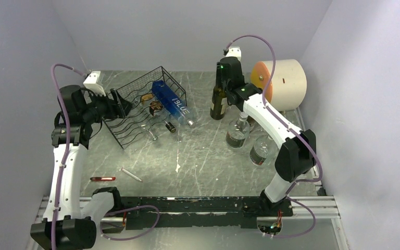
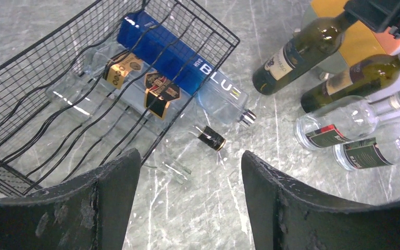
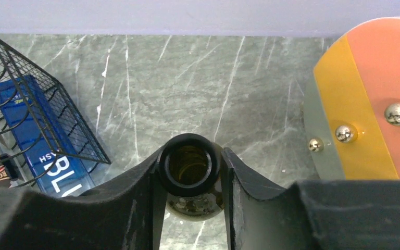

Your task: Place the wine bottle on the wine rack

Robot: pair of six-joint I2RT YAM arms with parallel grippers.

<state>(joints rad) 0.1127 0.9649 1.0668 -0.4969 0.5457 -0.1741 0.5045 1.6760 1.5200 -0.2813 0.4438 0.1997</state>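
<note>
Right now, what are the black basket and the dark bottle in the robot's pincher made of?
The wine rack looks like thin metal wire, coated matte black: see-through mesh, wavy rods. The wine bottle seems glossy dark green glass: shiny glints, olive see-through mouth.

The top view hangs above and behind the near edge of the worktop (image 1: pixel 198 161), facing the far edge and looking steeply down, far enough off to take in the whole surface. The left wrist view sits by the left edge, looking down and rightward between the jaws of the left gripper (image 2: pixel 189 156) — rack (image 2: pixel 10 104) near, the right side farther. The right wrist view looks almost straight down by the far edge, right of the middle, very close over the wine bottle (image 3: pixel 195 205) in the right gripper (image 3: pixel 189 156). All three share the rack's right end and the blue bottle (image 1: pixel 174 101).
</note>
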